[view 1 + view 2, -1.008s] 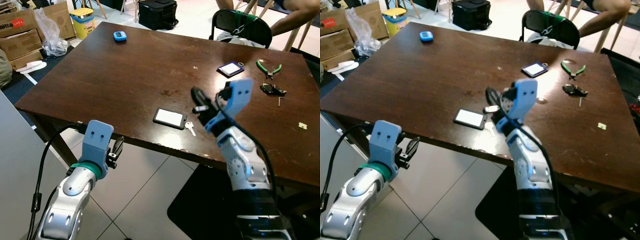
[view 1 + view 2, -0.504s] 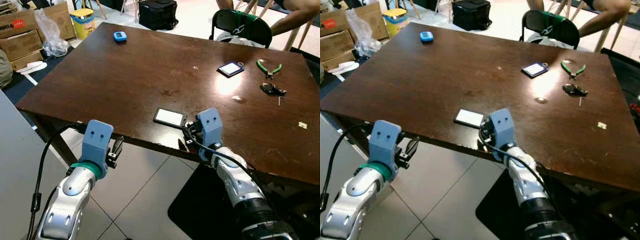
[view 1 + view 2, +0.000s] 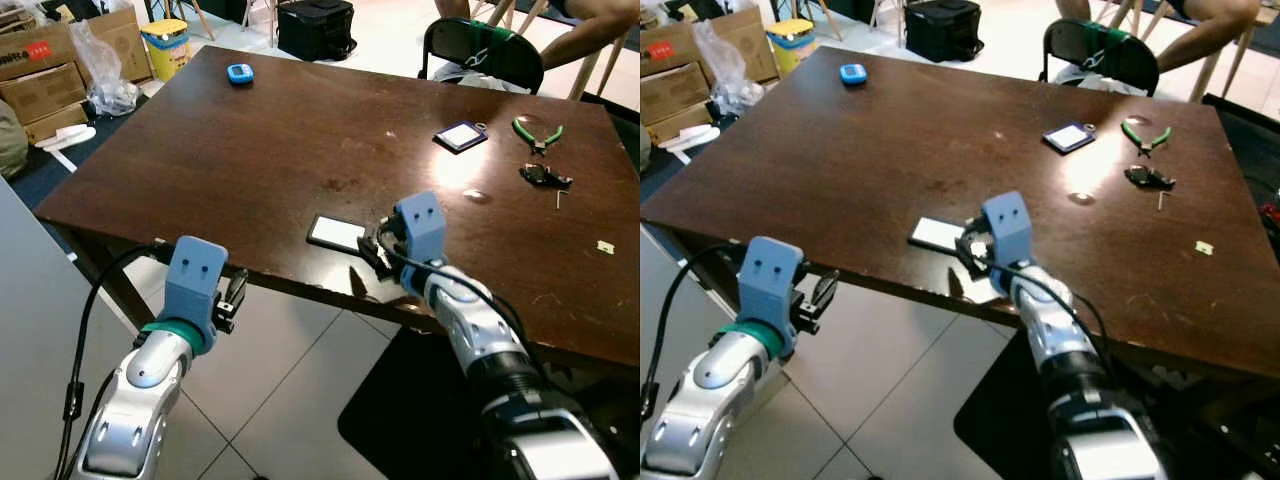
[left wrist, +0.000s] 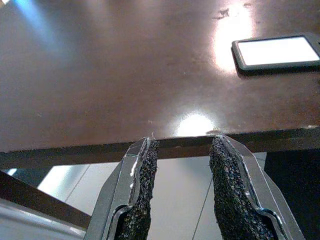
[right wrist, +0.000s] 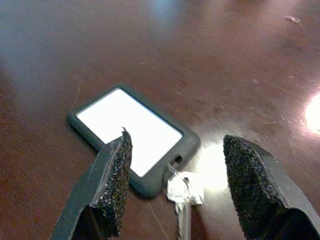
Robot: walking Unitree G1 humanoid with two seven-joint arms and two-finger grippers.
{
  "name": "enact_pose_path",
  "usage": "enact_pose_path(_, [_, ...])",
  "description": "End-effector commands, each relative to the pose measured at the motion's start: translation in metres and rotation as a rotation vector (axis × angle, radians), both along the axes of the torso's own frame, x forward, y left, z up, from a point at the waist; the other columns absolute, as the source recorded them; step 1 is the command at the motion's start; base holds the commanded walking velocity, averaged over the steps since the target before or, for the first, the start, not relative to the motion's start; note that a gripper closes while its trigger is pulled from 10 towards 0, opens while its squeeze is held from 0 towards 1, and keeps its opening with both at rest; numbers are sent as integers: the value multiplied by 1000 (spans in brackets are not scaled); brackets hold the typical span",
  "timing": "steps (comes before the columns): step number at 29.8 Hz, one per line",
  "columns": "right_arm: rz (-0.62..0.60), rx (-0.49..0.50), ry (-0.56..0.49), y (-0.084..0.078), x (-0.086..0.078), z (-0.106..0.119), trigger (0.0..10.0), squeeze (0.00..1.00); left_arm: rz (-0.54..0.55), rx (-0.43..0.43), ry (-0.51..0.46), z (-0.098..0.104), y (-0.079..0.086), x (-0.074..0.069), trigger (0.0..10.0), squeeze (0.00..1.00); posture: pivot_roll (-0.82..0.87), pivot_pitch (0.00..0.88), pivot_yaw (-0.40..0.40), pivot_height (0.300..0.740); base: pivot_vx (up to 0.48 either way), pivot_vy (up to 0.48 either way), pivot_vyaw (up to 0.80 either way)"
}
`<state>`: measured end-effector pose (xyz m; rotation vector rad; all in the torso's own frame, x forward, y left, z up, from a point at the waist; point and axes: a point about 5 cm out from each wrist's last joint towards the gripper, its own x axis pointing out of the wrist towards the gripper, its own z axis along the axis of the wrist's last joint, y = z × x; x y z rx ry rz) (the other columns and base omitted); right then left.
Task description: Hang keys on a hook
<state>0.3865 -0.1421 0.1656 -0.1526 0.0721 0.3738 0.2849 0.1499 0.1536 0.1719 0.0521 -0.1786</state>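
Two pincers show in the left eye view: the right pincer (image 3: 372, 255) is low over the near edge of the dark worktop (image 3: 250, 140), its black fingers spread around a small silver key (image 5: 184, 196) tied to a grey-framed white tag (image 3: 339, 234), while the left pincer (image 3: 236, 297) hovers just off the worktop's edge, idle. Farther back lie a blue object (image 3: 239, 72), a second tag (image 3: 461, 136), green-handled pliers (image 3: 537, 134) and a dark bunch that may be more keys (image 3: 545, 179); a person sits at the far side. The right eye view gives the same layout, with the right pincer's fingers partly masked by its blue wrist housing, so the key itself is hard to pick out there. In the left wrist view the left pincer's two pads (image 4: 142, 195) stand a little apart with nothing between them, facing the worktop's edge and the tag beyond. In the right wrist view the right pincer is wide open and empty, the key lying flat between its pads and touching neither; the key's blade runs out of the frame. To grasp well, I would judge it best to lower until both pads straddle the key's head or the ring joining it to the tag, then close slowly, since a flat key may slip. No hook can be made out anywhere.
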Motion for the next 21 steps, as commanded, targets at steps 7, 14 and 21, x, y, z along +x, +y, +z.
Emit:
enact_pose_path(7, [79,-3,65,14,-2,-15,9647,0,8,11,18,-1,2,-4,10000,0,12,145,96,740,0,0,0])
enact_pose_path(14, [104,-9,79,16,-4,-19,10000,0,9,7,17,1,2,-5,10000,0,12,160,94,740,0,0,0])
enact_pose_path(21, [2,-19,23,-3,2,-9,10000,0,10,4,19,1,2,-5,10000,0,3,164,94,740,0,0,0])
